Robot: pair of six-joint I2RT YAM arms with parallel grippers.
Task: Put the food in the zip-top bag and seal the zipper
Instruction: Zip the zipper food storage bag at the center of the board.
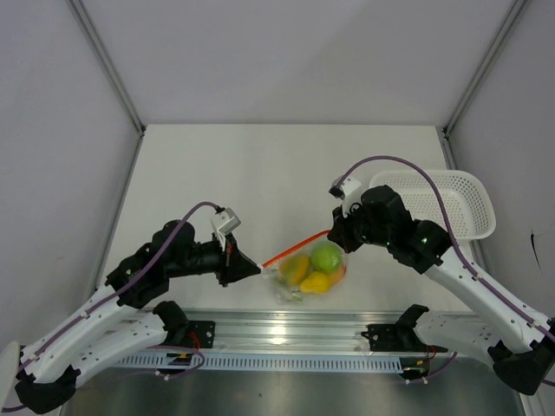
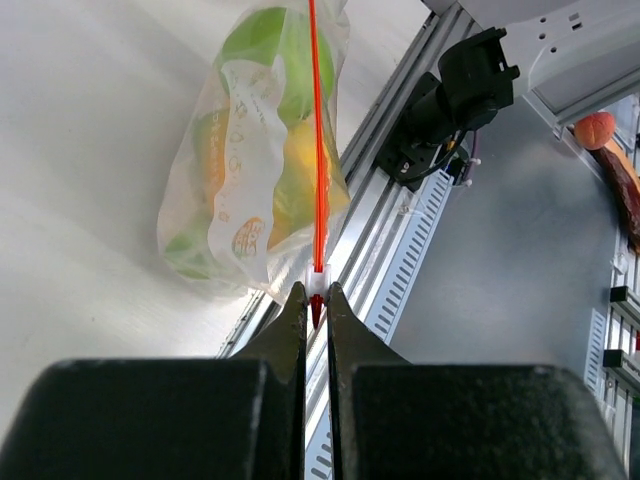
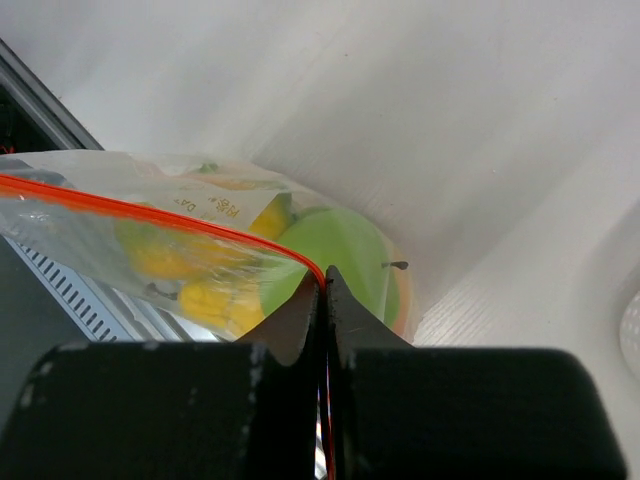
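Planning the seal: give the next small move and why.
Probably hold the right gripper fixed and open the left gripper to let go of the thin orange-red zipper strip: both pinch its ends, the food sits inside the clear plastic zip-top bag; whether it's sealed is unclear.

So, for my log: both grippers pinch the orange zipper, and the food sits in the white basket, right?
No. Left gripper and right gripper pinch the zipper, but the food sits in the zip-top bag, not the basket: top external view.

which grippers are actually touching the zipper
Touching, both. Left wrist view: left gripper shut on the zipper, no gap. Right wrist view: right gripper pinches its other end.
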